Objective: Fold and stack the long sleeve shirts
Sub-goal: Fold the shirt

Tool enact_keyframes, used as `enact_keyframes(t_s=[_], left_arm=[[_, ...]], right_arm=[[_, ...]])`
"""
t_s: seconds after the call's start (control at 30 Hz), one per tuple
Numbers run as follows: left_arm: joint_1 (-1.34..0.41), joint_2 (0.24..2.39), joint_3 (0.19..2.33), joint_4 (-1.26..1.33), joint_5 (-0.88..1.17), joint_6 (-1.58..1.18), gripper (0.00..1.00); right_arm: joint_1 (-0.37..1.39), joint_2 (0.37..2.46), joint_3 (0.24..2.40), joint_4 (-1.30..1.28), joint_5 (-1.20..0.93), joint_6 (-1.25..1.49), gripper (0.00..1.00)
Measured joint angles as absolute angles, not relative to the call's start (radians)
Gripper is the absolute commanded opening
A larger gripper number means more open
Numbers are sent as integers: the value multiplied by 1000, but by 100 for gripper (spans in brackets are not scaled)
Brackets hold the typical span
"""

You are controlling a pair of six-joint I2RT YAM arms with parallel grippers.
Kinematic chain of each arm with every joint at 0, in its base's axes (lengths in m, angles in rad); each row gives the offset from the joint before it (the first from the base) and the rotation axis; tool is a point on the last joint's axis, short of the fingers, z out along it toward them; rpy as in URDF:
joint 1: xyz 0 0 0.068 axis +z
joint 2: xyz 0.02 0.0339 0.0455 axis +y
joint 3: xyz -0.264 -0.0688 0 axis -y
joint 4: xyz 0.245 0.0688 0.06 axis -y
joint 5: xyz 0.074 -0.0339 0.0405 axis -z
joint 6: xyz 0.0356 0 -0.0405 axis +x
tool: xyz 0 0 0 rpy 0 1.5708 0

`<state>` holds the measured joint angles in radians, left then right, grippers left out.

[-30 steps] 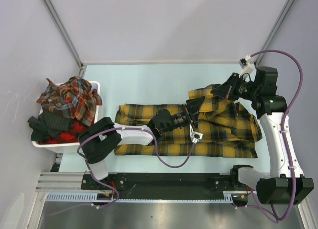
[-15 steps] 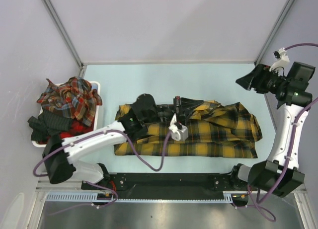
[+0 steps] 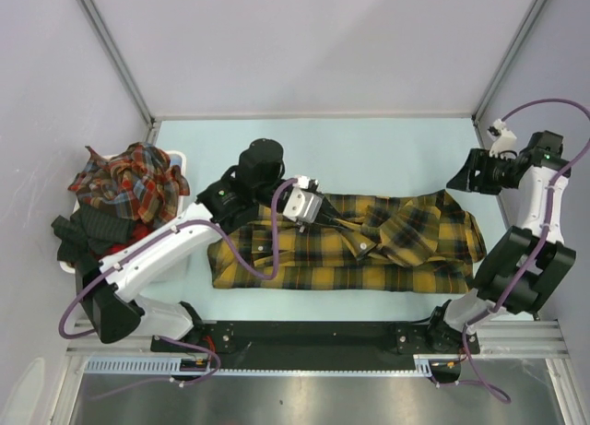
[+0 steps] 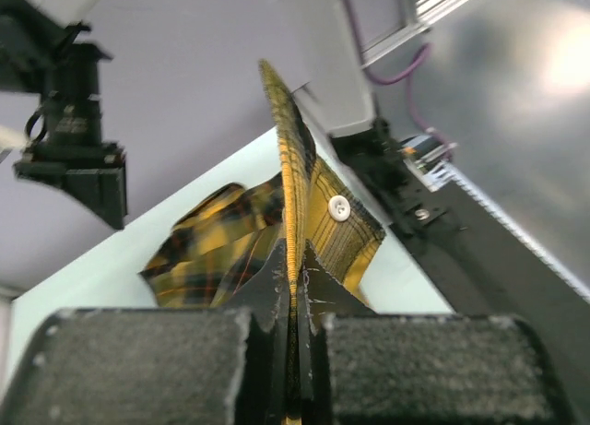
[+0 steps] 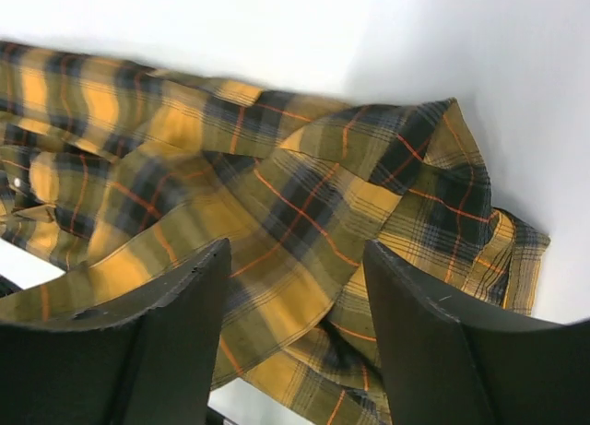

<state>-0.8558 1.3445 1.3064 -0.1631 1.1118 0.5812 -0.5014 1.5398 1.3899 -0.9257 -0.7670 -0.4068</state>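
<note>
One of the long sleeve shirts, the mustard-yellow plaid one (image 3: pixel 406 250), lies spread across the middle of the table. My left gripper (image 3: pixel 324 219) is shut on a fold of its edge near the shirt's left-centre. In the left wrist view that edge (image 4: pixel 293 194) stands upright between the closed fingers, with a white button (image 4: pixel 340 207) beside it. My right gripper (image 3: pixel 461 178) hovers open above the shirt's right end, holding nothing. The yellow plaid (image 5: pixel 277 185) fills the right wrist view below the spread fingers (image 5: pixel 166 333).
A white bin (image 3: pixel 181 158) at the left edge holds crumpled red-toned plaid shirts (image 3: pixel 129 181) and a black garment (image 3: pixel 88 233). Grey walls close in the table at the back and sides. The arms' base rail runs along the near edge.
The right gripper let go of the shirt, opened and sank to the far right. The left gripper shut on the shirt's edge and drew it leftward.
</note>
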Motion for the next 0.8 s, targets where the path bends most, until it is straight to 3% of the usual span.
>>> enact_keyframes(t_s=[0.63,0.77,0.8], left_arm=[[-852,1182,1316,-495,1239,670,3],[-852,1182,1316,-539,1237,683,2],[-852,1182,1316,-548,1237,685,2]], right_arm=[[-519,1958,1410,-745,-731,-187,65],[-521,2017,1437,-708,-758,-128,61],[-521,2023,1440,-701,-766,-116,50]])
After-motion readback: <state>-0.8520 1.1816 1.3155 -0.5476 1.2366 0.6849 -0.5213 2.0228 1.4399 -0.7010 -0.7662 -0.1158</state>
